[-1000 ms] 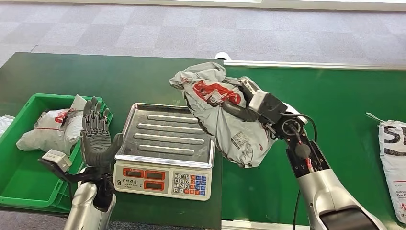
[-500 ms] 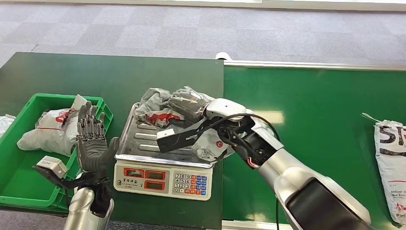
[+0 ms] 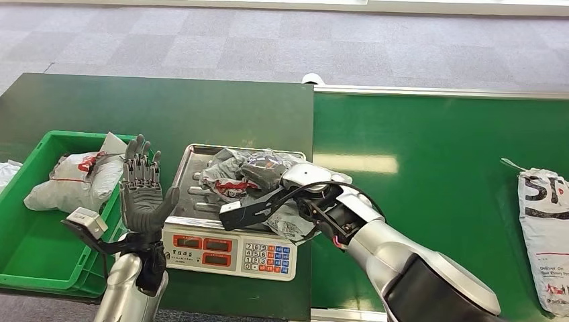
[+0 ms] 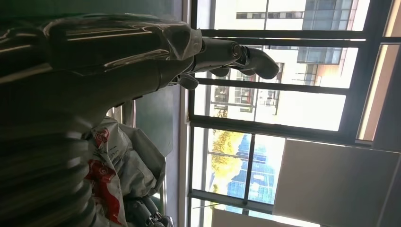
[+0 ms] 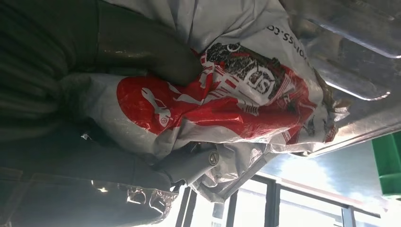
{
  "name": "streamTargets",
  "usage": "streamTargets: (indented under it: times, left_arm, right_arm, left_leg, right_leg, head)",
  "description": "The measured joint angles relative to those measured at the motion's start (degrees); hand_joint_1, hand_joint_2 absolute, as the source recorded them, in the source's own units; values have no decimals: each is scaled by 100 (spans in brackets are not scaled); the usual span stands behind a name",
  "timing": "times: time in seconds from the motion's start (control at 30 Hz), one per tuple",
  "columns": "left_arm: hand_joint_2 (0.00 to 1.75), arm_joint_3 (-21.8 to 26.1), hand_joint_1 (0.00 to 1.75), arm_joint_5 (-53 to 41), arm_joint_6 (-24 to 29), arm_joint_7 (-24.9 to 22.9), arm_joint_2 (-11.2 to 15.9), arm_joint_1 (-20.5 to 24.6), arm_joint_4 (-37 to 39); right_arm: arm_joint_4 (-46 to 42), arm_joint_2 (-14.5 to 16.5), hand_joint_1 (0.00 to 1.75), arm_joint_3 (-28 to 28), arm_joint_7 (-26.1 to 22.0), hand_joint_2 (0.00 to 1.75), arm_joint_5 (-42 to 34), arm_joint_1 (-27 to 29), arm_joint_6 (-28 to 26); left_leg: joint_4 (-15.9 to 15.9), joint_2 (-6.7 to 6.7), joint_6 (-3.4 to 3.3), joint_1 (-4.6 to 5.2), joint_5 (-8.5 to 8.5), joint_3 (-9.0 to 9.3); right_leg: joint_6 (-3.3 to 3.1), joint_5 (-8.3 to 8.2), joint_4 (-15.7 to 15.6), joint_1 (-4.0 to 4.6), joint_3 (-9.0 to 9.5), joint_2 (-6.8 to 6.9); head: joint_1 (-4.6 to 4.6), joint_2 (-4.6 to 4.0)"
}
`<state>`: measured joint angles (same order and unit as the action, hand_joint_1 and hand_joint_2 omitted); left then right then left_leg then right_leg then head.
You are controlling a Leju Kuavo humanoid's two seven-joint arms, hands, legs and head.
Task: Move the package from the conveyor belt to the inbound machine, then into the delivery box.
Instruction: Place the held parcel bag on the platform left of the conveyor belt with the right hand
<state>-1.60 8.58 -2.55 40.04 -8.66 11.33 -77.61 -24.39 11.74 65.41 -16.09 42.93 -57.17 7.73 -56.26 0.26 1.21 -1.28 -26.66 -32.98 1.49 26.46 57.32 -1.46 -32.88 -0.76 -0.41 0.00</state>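
The right hand (image 3: pixel 263 169) grips the crumpled package (image 3: pixel 231 176) between its thumb and fingers. The package covers much of the scale's tray (image 3: pixel 194 194). A second parcel (image 3: pixel 545 228) on the conveyor belt (image 3: pixel 436 174) is cut off by the picture's edge.

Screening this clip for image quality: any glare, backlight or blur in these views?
Head view: sharp and evenly lit, with a pale glare patch on the conveyor belt. Left wrist view: bright windows backlight the left hand, leaving it dark. Right wrist view: the package is legible, but the right hand is dark and soft.
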Motion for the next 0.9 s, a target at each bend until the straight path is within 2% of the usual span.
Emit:
streamTargets:
  times: [0.07,0.1,0.2,0.23,0.33,0.43,0.53,0.6,0.73,0.9]
  left_arm:
    - [175,-23,0,7,-2,1,0,11,36]
    - [175,-33,0,9,-2,0,0,17,52]
    - [175,-59,0,13,-14,0,2,54,106]
    - [175,-68,0,16,-23,0,4,70,125]
    - [175,-90,0,39,-43,0,7,109,181]
    - [175,-96,0,53,-48,1,8,123,212]
    - [175,-98,0,56,-64,1,8,129,226]
    - [175,-99,0,59,-73,0,8,154,246]
    - [175,-98,0,52,-95,0,7,215,307]
    - [175,-87,0,13,-140,0,5,223,320]
  right_arm:
    - [64,9,175,9,31,175,9,-10,-16]
    - [91,12,168,12,57,175,15,-14,-26]
    - [169,14,42,19,191,175,33,-17,-85]
    - [196,11,4,20,234,175,40,-17,-128]
    - [264,-14,0,8,382,175,89,-11,-416]
    - [297,-48,0,-84,414,175,89,41,-1068]
    - [279,-79,0,-353,129,175,-101,144,-1901]
    - [188,-88,0,-625,-137,175,-300,215,-2182]
    - [-255,-120,0,-1195,-483,175,-592,450,-2155]
    - [-999,-224,0,-1725,-656,175,-797,875,-1989]
  left_leg:
    - [0,0,0,0,0,2]
    - [0,0,0,0,0,3]
    - [0,0,0,0,0,6]
    - [0,0,0,0,0,8]
    - [0,1,-1,0,1,10]
    - [-1,1,-1,0,1,10]
    - [-1,3,-1,0,1,9]
    - [-1,3,0,0,1,8]
    - [0,3,0,-1,0,5]
    - [0,3,0,0,-1,1]
  right_leg:
    - [0,0,0,0,2,0]
    - [0,0,0,0,2,0]
    - [0,0,0,0,5,0]
    - [0,0,-1,0,7,1]
    - [0,-1,-1,0,9,0]
    - [0,-1,-1,0,9,0]
    - [-1,-2,0,0,7,0]
    - [0,-2,0,0,5,0]
    - [0,0,0,1,2,0]
    - [0,1,0,0,0,0]
  head:
    - [0,0]
    - [0,0]
    - [0,0]
    - [0,0]
    - [1,0]
    - [1,0]
    - [0,0]
    - [0,0]
    - [0,0]
    - [1,0]
